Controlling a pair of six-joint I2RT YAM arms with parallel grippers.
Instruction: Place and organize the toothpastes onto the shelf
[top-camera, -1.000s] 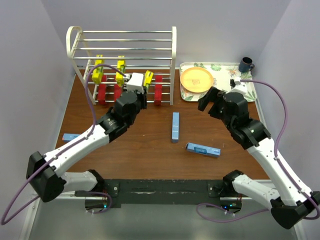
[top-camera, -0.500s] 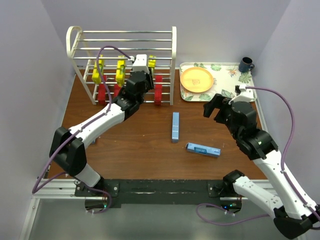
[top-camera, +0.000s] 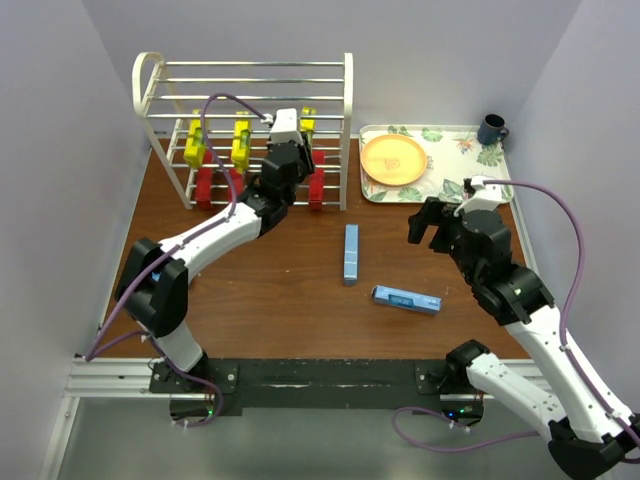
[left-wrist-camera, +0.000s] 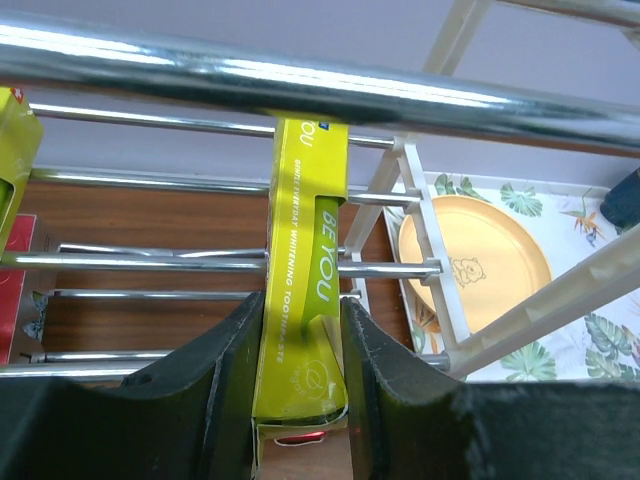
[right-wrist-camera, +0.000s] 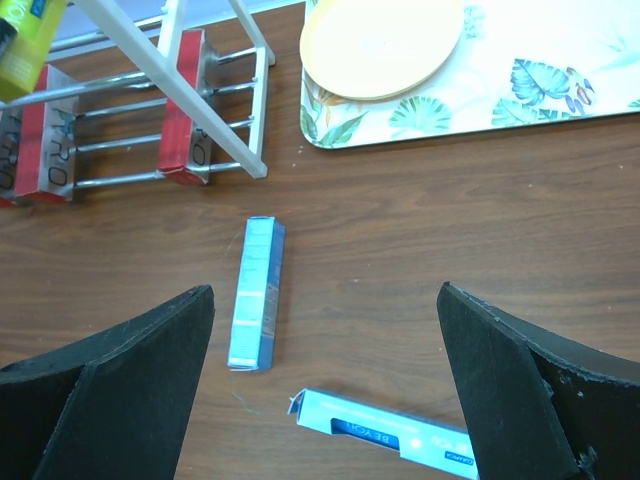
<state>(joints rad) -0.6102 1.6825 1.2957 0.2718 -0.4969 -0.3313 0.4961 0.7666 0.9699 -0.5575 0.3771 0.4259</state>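
**Yellow carton gripped at rack**

Blue carton (top-camera: 350, 253) and second blue carton (top-camera: 406, 299) lie loose on table (top-camera: 280, 290). Right gripper (right-wrist-camera: 325, 340) is spread wide above them. Farther: left gripper (left-wrist-camera: 300, 330) clamps yellow carton (left-wrist-camera: 305, 300) between shelf (top-camera: 347, 120) bars; only the left wrist view shows the grip.

Both arms share one build: the left arm (top-camera: 215, 235) and the right arm (top-camera: 560, 345) have smooth white shells on the long links and chunky matte black housings at the joints. A thin purple cable (top-camera: 225, 97) runs outside the left arm, and a matching purple cable (top-camera: 572, 235) runs outside the right. Each wrist carries a small white block (top-camera: 285, 125). The left fingers (left-wrist-camera: 225, 370) and the right fingers (right-wrist-camera: 110, 390) are thick, black, slightly grainy plastic with rounded edges. The bases are bolted to a black plate (top-camera: 330, 380).
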